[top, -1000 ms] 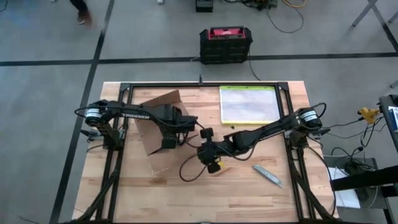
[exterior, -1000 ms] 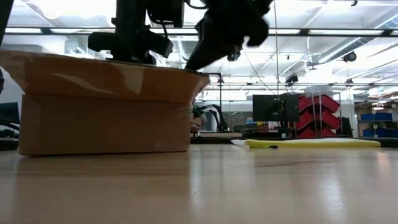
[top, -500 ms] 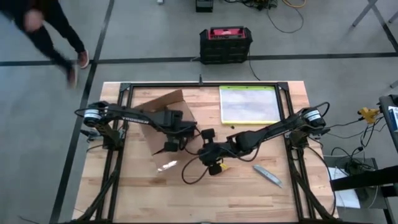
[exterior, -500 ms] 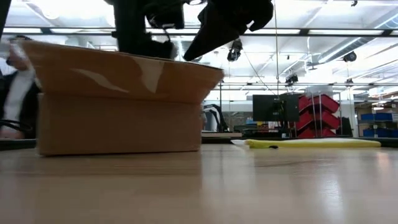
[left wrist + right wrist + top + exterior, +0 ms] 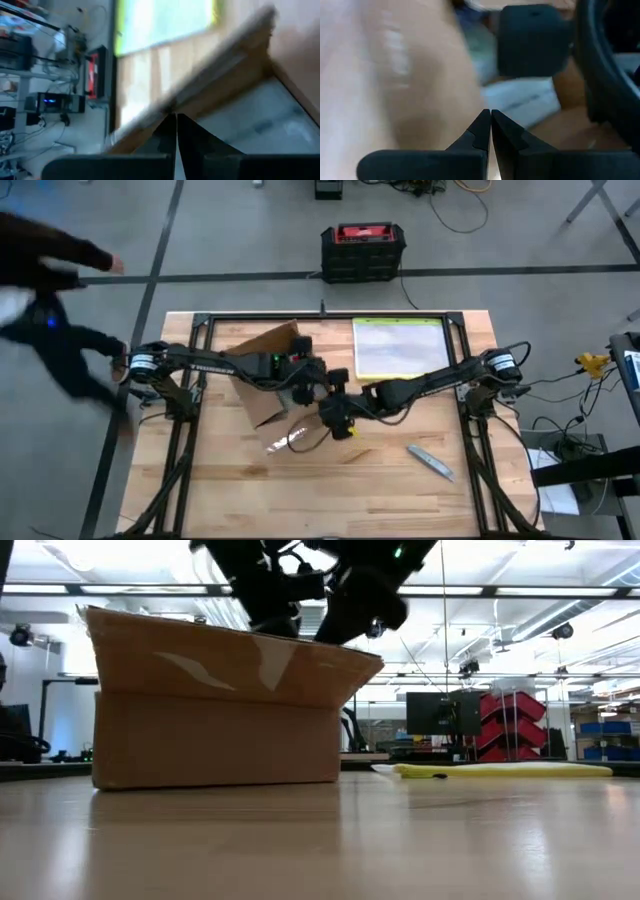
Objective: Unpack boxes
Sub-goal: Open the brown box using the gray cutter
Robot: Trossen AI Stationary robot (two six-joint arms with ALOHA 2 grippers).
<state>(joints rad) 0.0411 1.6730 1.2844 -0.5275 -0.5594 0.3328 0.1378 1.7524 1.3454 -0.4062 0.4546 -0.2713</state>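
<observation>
Working at the top of the carton (image 5: pixel 262 370), which sits left of centre on the table (image 5: pixel 400 490) with its taped flap (image 5: pixel 240 665) sloping over the body, both arms crowd the same edge: the left gripper (image 5: pixel 176 131) has its fingers pressed together on the flap's thin edge, and the right gripper (image 5: pixel 490 129) is pinched closed on nothing, just beside it. To lift that flap cleanly, my judgement is that the left gripper should keep its pinch on the lip while the other pins the carton's body, since it looks light enough to skid. The pouch (image 5: pixel 398 347) and a small grey tool (image 5: pixel 430 462) lie well apart
</observation>
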